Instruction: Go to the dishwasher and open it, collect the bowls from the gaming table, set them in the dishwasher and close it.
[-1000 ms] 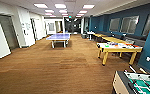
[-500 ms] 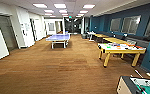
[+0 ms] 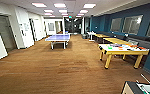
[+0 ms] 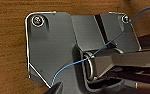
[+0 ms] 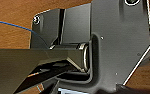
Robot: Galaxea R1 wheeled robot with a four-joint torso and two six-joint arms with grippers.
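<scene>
Rolled a bit forward since a moment back, whole view spreading outward, football table corner sliding toward the edge. Gaming table sits ahead-right, long axis running across the view, so nearer the right arm. Can't tell either tool's state. Dishwasher nowhere around yet.

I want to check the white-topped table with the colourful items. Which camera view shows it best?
The head view: the gaming table stands whole at the right, on yellow legs, with colourful items on top. Both wrist views look down at the wooden floor and robot parts, giving nothing of the table.
</scene>
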